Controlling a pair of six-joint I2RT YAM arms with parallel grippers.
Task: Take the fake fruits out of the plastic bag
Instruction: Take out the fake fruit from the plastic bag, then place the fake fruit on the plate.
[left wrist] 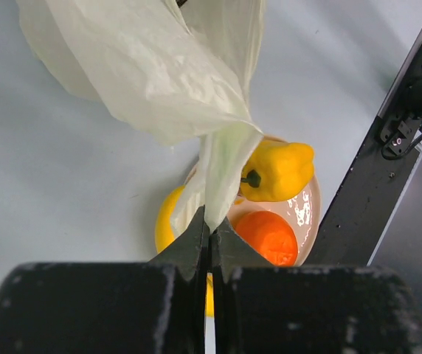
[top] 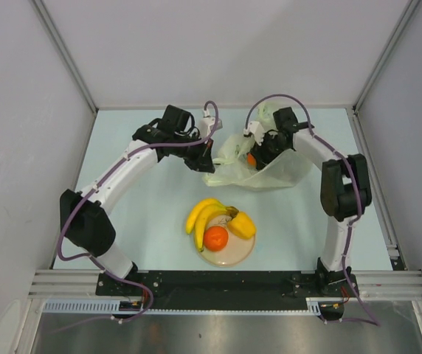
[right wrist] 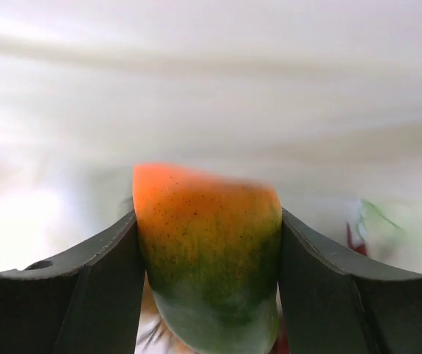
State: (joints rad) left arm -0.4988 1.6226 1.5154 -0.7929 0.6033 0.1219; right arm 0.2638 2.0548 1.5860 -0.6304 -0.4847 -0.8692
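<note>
mango (right wrist: 207, 251) between right jaws, inside bag (right wrist: 211, 88)

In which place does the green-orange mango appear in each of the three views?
Top external: mango, an orange spot in the plastic bag, at the right hand.
Left wrist: not in it.
Right wrist: lower centre, between the hand's fingers.
Shared landmark: the plastic bag, in all three views.

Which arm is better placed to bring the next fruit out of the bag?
Right. The right pincer is inside the plastic bag with the mango between its fingers. The left pincer is shut on the bag's edge, holding it up, so it isn't free.
</note>
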